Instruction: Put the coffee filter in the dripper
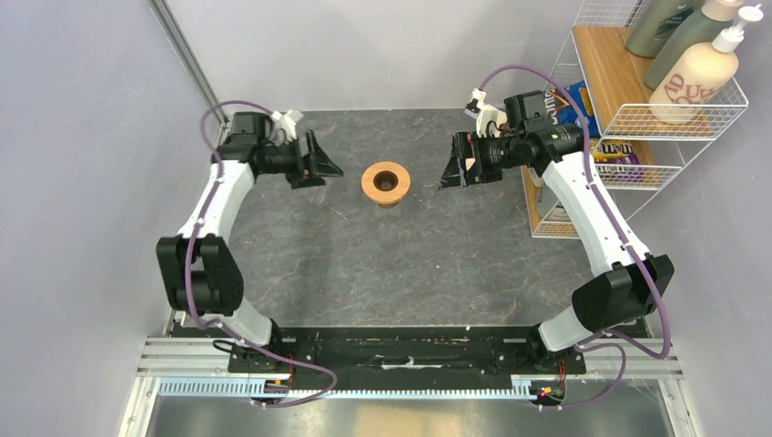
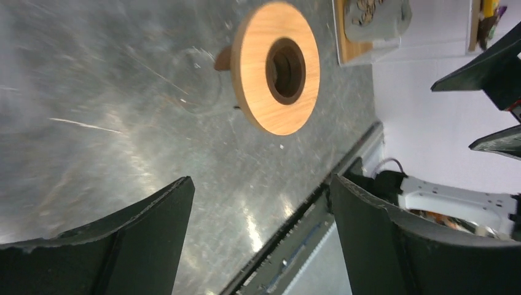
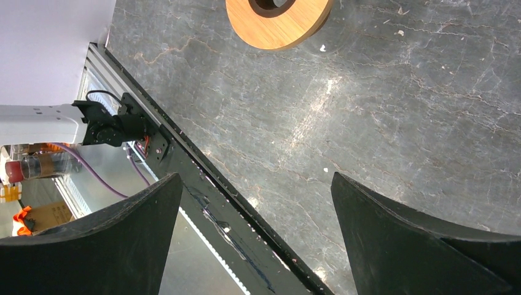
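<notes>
Left pincer (image 1: 322, 171) and right pincer (image 1: 451, 167) both spread, gripping nothing, either side of the dripper (image 1: 386, 184) upright on the tabletop (image 1: 364, 264). No coffee filter visible. Better to locate it first, pinch an edge lightly, lower point-down into the ring.

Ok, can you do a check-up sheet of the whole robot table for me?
Surface: dark marbled table.
Job's things: dripper stands mid-table, nothing white in it; coffee filter: nothing seen.
Clutter: nothing seen.
Grippers: left hand and right hand both open, empty, hovering either side of the dripper.
Cables: purple cables run along both arms.
Surroundings: wire shelf with bottles on the right.
</notes>
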Available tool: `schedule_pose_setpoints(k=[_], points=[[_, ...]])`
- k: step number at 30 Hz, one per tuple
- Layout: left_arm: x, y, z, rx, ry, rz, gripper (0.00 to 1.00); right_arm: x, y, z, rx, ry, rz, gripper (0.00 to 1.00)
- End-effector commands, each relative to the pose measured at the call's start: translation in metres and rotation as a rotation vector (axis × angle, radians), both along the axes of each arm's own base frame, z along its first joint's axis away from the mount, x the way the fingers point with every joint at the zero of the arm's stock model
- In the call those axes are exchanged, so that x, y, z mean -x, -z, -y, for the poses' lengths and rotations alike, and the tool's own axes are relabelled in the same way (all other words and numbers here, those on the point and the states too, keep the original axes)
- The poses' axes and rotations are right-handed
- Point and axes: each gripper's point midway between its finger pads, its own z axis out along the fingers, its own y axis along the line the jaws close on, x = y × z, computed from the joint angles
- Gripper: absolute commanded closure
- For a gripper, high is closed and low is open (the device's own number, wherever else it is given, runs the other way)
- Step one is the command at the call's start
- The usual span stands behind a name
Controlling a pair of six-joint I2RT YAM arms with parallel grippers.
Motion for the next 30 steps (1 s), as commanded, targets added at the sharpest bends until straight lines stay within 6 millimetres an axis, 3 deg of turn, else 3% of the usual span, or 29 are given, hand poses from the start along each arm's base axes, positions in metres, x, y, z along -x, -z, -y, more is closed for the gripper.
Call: schedule_pose_setpoints(k=[1,6,9,14,22,27,30], points=[[-0.010,-0.034,-0.051,-0.109,-0.029,0.226,0.10,0.003,-0.025,-0.003,-0.036,-0.035,0.082,0.01],[-0.032,-0.018,-0.119,-0.422,0.096,0.436,0.09,0.004,-0.027,-0.003,-0.033,-0.042,0.087,0.01],[-0.042,-0.007,-0.137,-0.555,0.229,0.605,0.09,0.005,-0.028,-0.003,-0.035,-0.041,0.089,0.01],[-0.062,0.017,-0.135,-0.655,0.434,0.835,0.12,0.004,-0.027,-0.003,-0.033,-0.034,0.085,0.01],[-0.091,0.077,-0.120,-0.761,0.719,0.994,0.16,0.008,-0.026,0.001,-0.013,-0.027,0.086,0.01],[-0.118,0.100,-0.102,-0.787,0.745,1.045,0.19,0.013,-0.022,0.003,-0.004,-0.024,0.069,0.01],[-0.128,0.104,-0.091,-0.795,0.753,1.071,0.27,0.014,-0.020,0.004,0.001,-0.027,0.061,0.01]])
